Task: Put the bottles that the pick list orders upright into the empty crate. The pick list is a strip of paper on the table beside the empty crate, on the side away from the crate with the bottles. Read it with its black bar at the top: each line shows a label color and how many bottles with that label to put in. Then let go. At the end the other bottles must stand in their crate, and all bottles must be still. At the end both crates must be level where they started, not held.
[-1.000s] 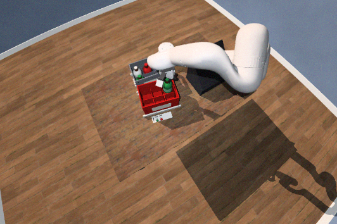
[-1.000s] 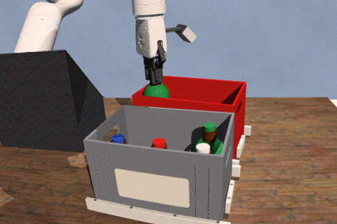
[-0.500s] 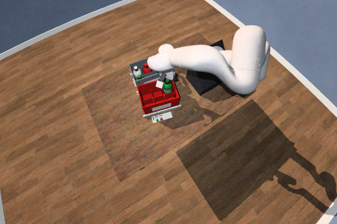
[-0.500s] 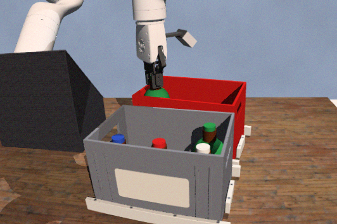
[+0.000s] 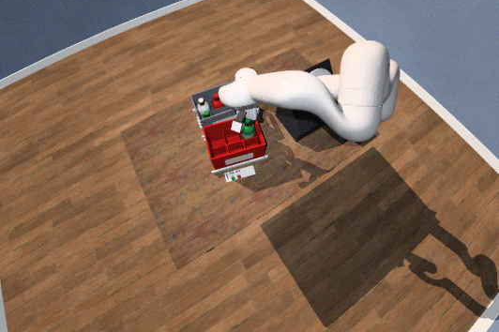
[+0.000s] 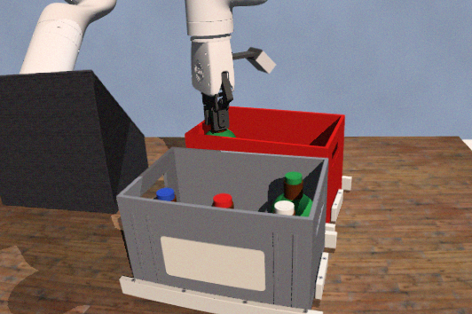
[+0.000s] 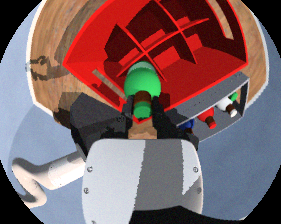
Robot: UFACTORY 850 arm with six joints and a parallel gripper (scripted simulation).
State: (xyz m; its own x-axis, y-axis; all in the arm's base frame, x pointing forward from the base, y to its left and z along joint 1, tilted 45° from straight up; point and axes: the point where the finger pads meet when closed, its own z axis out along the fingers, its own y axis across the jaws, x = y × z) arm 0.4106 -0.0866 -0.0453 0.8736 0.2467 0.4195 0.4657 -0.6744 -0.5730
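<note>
Green bottle goes down into the red crate's left near corner, as the exterior view has it.
Nearest, the gray crate holds a blue-capped bottle at left, a red-capped one mid-row, and white-capped and green-capped ones at right. Beyond it, the gripper is clamped on the neck of the green bottle, which looks near upright within the red crate. Whether its base touches the floor of the cell cannot be told. A good placement calls for a slow, straight descent, clear of walls and dividers, and release only once the base bears the weight; early opening could leave it leaning. Farthest, the pick list shows green and red marks, its counts too small to read.
</note>
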